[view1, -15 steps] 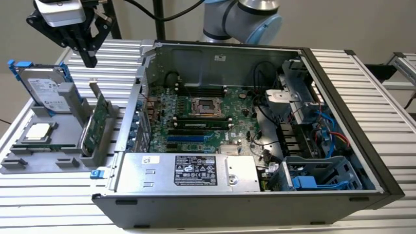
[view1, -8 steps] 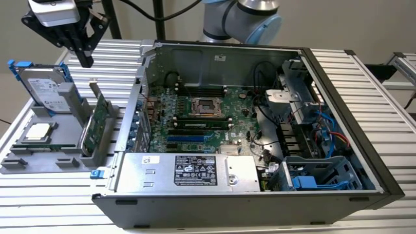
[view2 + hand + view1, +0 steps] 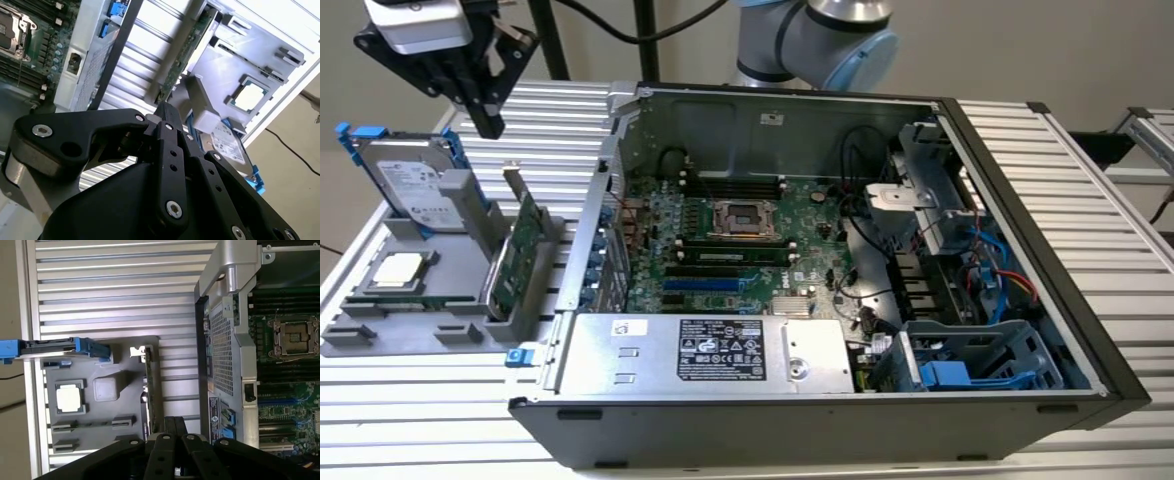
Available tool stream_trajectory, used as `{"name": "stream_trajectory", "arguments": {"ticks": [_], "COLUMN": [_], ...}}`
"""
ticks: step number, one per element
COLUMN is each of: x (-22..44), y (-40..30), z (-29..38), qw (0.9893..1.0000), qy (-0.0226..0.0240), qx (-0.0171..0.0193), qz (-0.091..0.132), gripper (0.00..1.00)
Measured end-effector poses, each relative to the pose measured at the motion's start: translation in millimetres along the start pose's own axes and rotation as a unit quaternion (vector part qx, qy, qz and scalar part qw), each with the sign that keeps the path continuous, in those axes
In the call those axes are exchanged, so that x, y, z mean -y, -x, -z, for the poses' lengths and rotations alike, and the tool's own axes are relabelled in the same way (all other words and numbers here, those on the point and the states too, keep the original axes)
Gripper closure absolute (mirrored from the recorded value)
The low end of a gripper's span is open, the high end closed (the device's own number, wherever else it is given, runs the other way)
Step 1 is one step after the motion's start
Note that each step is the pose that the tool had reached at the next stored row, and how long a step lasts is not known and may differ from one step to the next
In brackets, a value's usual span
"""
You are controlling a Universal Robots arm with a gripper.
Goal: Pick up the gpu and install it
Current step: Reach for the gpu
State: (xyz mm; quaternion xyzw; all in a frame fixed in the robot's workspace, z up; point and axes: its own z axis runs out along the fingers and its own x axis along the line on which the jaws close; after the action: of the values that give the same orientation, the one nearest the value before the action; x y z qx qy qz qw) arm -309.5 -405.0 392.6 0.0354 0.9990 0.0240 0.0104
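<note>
— gpu [image 3: 523, 250] first: where does it sit?
— On its edge in a slot of the grey holder tray [image 3: 400, 335], on the slatted counter [image 3: 1101, 200] just beside the open computer case [image 3: 1047, 250], at the exterior view's left. Both wrist views show its green edge [image 3: 148, 390] [image 3: 187, 45] running along the tray.
— And the end effector [image 3: 487, 120]?
— It hangs above the tray's far end, well clear of the card. Its dark fingers [image 3: 172, 426] are pressed together with nothing between them.
— What else is on the tray?
— A hard drive [image 3: 416, 185] in a blue frame leans upright, and a square CPU chip [image 3: 400, 268] lies flat in front of it.
— The case?
— Lying open, motherboard [image 3: 720, 270] facing up.
</note>
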Motion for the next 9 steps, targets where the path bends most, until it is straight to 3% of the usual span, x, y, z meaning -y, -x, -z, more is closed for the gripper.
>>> {"name": "stream_trajectory", "arguments": {"ticks": [9], "x": [0.6], "y": [-7.4], "z": [0.2], "qw": [1.0], "qy": [0.0], "qx": [0.0], "qz": [0.0], "gripper": [1.0]}}
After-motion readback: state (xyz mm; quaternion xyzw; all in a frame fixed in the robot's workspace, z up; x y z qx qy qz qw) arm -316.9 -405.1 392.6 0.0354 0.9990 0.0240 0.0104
